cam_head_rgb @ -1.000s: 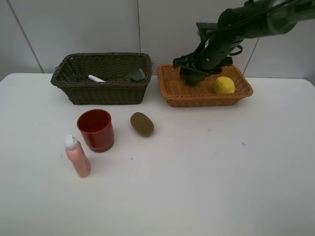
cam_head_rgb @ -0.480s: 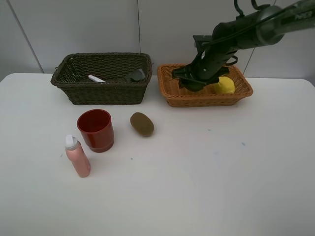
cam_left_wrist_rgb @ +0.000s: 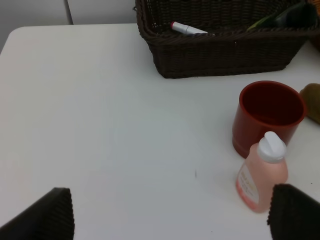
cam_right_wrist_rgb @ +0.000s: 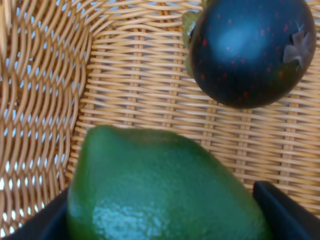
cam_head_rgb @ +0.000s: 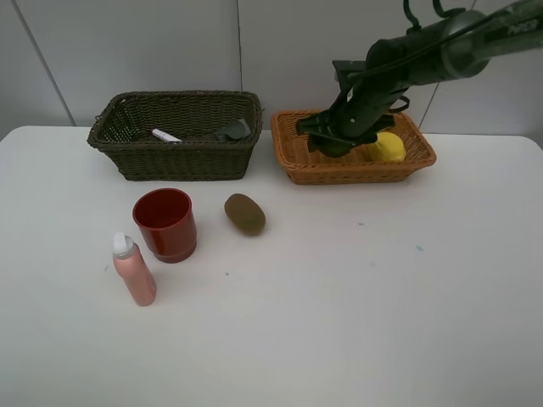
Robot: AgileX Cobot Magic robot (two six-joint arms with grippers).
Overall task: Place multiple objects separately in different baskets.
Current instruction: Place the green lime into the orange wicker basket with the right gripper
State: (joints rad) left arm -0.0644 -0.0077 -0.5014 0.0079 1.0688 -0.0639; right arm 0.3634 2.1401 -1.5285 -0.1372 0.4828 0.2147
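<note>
Over orange basket (cam_head_rgb: pixel 293 153): right fingers (cam_right_wrist_rgb: pixel 287 212) clamp lime (cam_right_wrist_rgb: pixel 165 195) from both sides. Mangosteen (cam_right_wrist_rgb: pixel 250 50) lies on weave, apart from lime; lemon (cam_head_rgb: pixel 389 147) beside arm. Tabletop (cam_head_rgb: pixel 382 297) front and right wide open. Left fingers (cam_left_wrist_rgb: pixel 47 215) spread wide over tabletop, near spray bottle (cam_left_wrist_rgb: pixel 260 175), tips cut off. Lime hard to make out in high view.

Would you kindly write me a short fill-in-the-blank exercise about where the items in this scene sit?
The dark olive-brown woven wicker basket holds a white ___. The oval brown kiwi lies beside the red ___. The round dark mangosteen shares the orange-tan woven wicker basket with a yellow ___.
Missing words: marker; cup; lemon.
</note>
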